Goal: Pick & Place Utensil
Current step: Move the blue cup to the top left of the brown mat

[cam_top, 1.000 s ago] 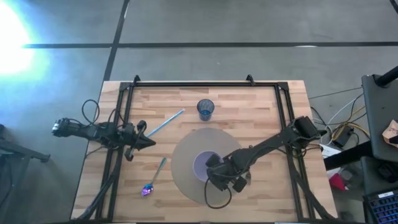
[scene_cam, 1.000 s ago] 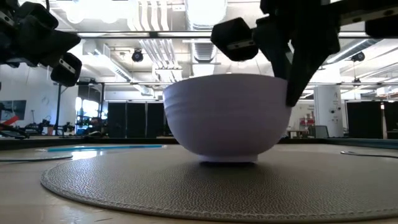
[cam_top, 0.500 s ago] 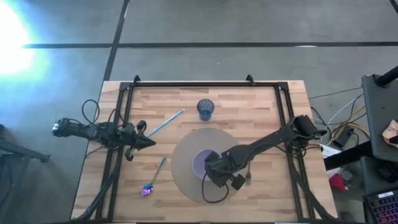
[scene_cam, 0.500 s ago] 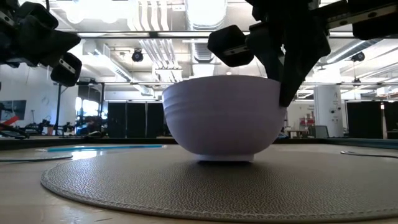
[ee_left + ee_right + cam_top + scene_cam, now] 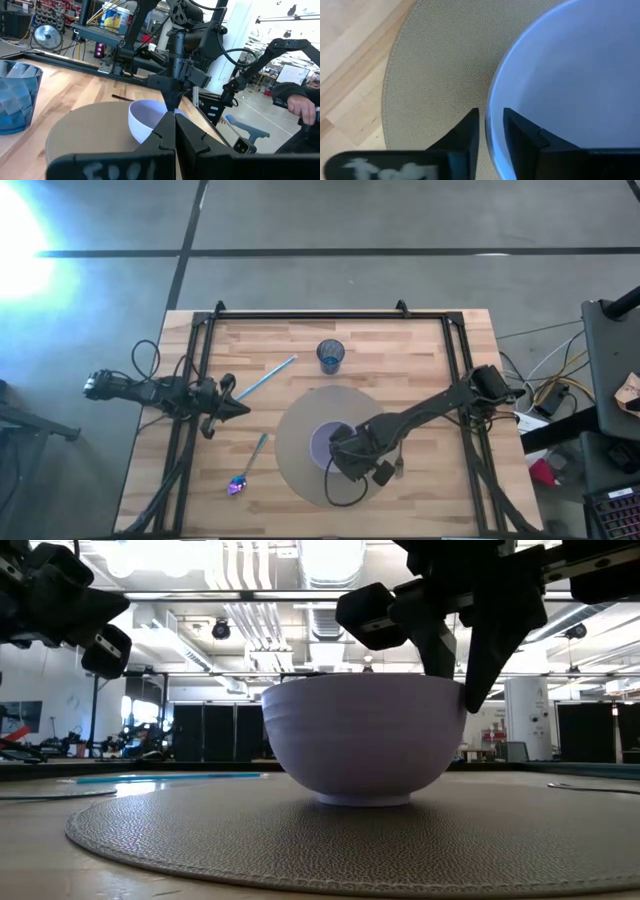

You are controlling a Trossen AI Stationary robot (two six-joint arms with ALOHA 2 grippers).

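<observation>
While the right gripper point(image 5: 490, 131) narrowly straddles the bowl point(image 5: 362, 738) rim, apparently releasing it, the spoon point(image 5: 248, 467) awaits pickup next.

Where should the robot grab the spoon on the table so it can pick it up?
Probably the thin handle, near its middle, coming straight down from above. The spoon lies flat on the wooden table, left of the round mat, with nothing touching it. Fingers set across the handle would fit better than on its wider bowl end.

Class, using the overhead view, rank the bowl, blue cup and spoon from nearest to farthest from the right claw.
1. Bowl: at the right claw, on the round mat.
2. Blue cup: toward the table's far edge.
3. Spoon: off the mat, on the left arm's side.
</observation>
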